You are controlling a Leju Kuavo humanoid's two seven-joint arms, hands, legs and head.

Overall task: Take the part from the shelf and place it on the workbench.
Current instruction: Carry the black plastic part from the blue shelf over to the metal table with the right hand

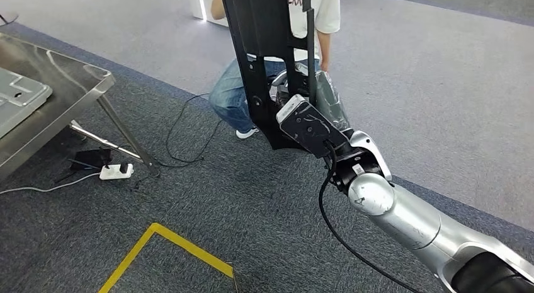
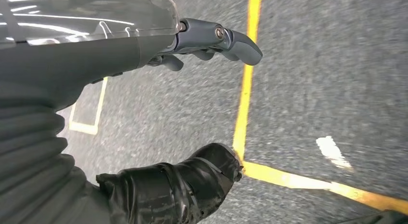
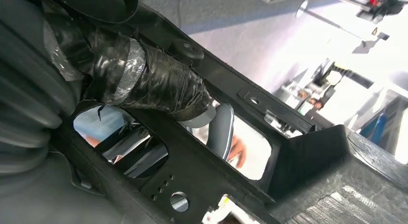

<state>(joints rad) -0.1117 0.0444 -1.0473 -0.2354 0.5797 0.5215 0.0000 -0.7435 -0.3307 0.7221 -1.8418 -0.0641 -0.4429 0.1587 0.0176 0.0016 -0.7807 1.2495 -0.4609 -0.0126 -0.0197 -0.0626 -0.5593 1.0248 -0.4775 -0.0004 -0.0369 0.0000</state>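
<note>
One black part (image 1: 264, 60), one steel workbench (image 1: 75, 85) with one grey plate (image 1: 16, 97) at its left edge. One person (image 1: 252, 91), one white power strip (image 1: 116, 172). Two robot hands: right hand (image 1: 308, 104), left hand (image 2: 192, 46).

A steel workbench (image 1: 60, 85) stands at the left, slanting on thin metal legs (image 1: 126, 132). On its top lies a flat grey tray (image 1: 19, 97), close to the left edge of the head view. Under the workbench, on the grey carpet (image 1: 252, 198), a white power strip (image 1: 116, 172) lies beside a small black box (image 1: 93, 157), with black cables (image 1: 186, 138) looping away from the legs. Nearer than the workbench, yellow tape (image 1: 167, 239) marks a corner on the carpet.
</note>
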